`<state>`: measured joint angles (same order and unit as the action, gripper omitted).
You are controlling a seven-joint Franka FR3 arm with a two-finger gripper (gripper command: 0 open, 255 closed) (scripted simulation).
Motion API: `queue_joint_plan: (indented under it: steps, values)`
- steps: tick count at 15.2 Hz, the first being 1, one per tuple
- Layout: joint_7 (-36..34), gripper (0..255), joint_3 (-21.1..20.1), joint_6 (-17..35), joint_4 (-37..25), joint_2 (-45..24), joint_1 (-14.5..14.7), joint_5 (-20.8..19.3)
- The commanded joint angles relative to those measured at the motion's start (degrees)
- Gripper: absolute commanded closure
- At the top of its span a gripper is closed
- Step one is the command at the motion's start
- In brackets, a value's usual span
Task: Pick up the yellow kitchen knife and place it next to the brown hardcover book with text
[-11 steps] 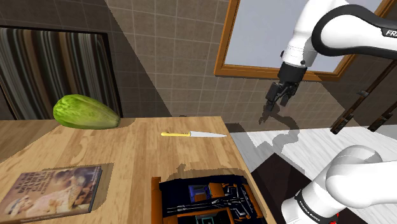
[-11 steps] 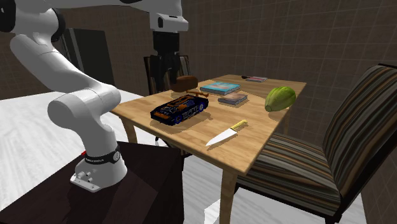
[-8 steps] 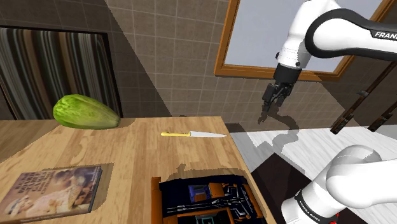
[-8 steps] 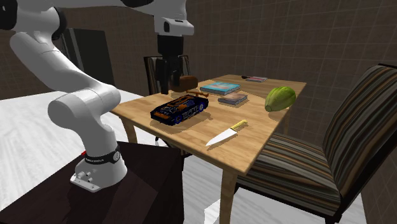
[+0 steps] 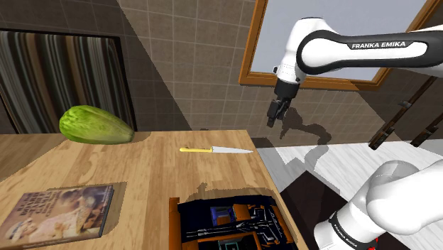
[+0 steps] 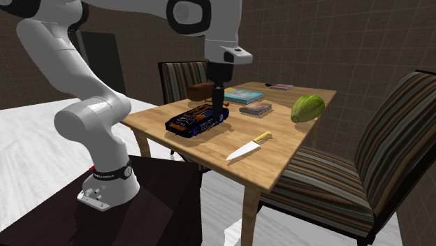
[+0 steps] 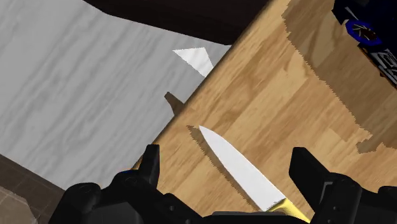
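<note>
The knife [image 5: 216, 150] has a yellow handle and a pale blade and lies flat on the wooden table [image 5: 149, 177], its blade tip towards the table's edge. From the second exterior view the knife [image 6: 248, 145] lies at the table's near edge. My gripper [image 5: 273, 118] hangs open in the air, above and to the shoulder view's right of the blade tip. In the wrist view the open gripper [image 7: 227, 167] has the blade [image 7: 238, 168] below and between its fingers, untouched. The brown book with text [image 5: 57, 209] lies flat at the shoulder view's lower left; it is the book [image 6: 256, 107] beside the green fruit.
A green fruit [image 5: 96, 125] lies at the table's far side. A black and blue toy car sits near my stand. Another book [image 6: 242, 96] and a dark loaf-like lump [image 6: 202, 89] lie farther off. Striped chairs [image 6: 391, 154] flank the table.
The arm has swung towards the shoulder view's left and come lower, bringing the gripper from beside the table to above its edge near the blade tip. The knife has not moved.
</note>
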<state>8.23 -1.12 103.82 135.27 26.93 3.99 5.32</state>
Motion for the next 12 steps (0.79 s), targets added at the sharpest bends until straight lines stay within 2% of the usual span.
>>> queue_joint_plan:
  steps: [1,12]
  values:
    - [3.3,0,0.1,2.9,-1.4,-4.3,1.2,0.6]
    - [20.1,0,-1.9,12.2,-13.9,-26.8,6.4,4.1]
